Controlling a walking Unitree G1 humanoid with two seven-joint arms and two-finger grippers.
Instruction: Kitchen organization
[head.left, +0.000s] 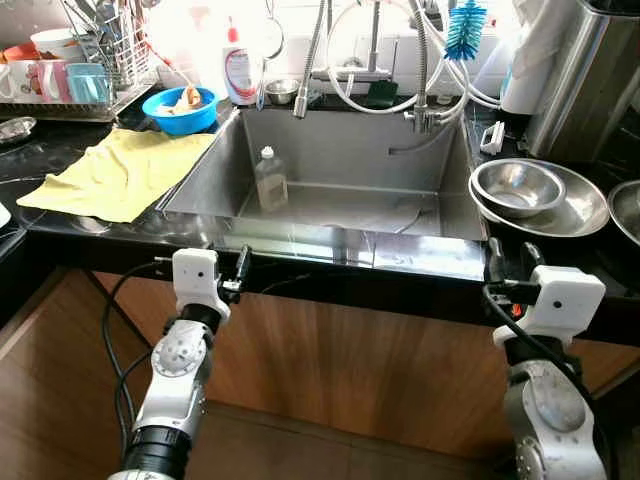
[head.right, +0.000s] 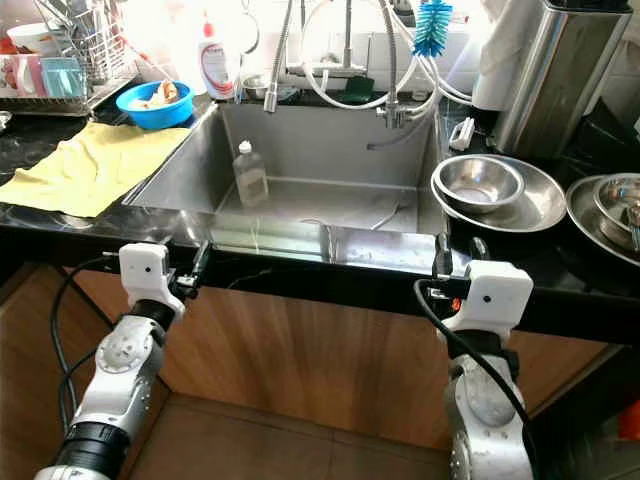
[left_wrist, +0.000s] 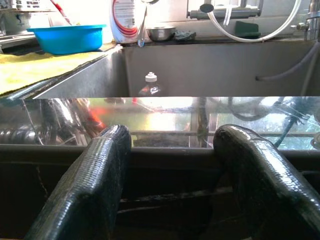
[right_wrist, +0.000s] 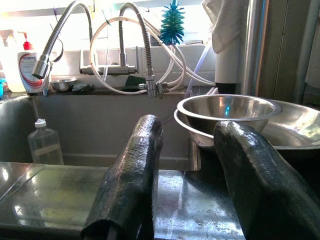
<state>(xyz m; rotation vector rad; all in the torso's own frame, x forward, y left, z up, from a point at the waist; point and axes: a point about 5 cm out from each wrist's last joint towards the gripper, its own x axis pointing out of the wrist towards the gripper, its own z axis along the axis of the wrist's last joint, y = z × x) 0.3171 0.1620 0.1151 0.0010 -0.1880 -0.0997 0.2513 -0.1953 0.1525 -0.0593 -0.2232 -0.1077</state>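
- Centrally, a stainless steel sink (head.left: 340, 150) is set into a black counter (head.left: 60, 150), and a small clear bottle (head.left: 270, 180) with a white cap stands upright in the basin, toward its left side.
- Over the basin hang two flexible spring faucets (head.left: 312, 55) among loops of white hose, with a blue bottle brush (head.left: 465, 28) above them.
- Right of the sink, on the counter, a small steel bowl (head.left: 517, 187) sits nested in a wider steel bowl (head.left: 575, 210).
- Left of the sink lies a yellow cloth (head.left: 115, 172); behind it sits a blue bowl (head.left: 180, 110) with something pale in it, and beside that a white soap bottle (head.left: 238, 68) with a red label.
- Further left, a dish rack (head.left: 70, 70) holds mugs and utensils.
- Both arms are raised to the counter's front edge: the left gripper (left_wrist: 172, 165) sits before the sink's left front, fingers spread apart and holding nothing.
- Likewise the right gripper (right_wrist: 187, 170) sits near the sink's right front corner, pointing toward the nested bowls, fingers parted and empty.
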